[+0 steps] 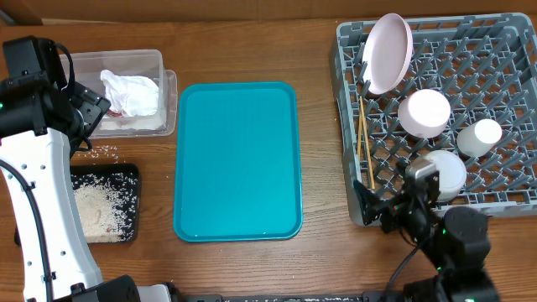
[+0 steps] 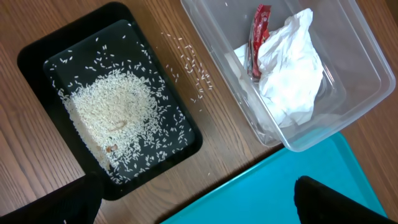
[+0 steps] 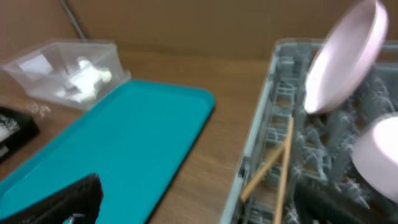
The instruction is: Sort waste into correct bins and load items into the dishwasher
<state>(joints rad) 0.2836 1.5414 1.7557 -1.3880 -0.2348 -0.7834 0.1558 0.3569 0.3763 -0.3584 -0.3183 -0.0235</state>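
My left arm (image 1: 46, 210) has a white shell with black joints and a thin black cable (image 1: 28, 201); my right arm (image 1: 457, 243) is all black, with small green lights (image 1: 437, 267).

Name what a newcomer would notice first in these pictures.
The bright teal tray sits dead centre. To its right, the grey rack holds a pale pink plate standing on edge in its far left corner. At left, a black tray carries a heap of rice, and the clear tub behind it holds a crumpled napkin.
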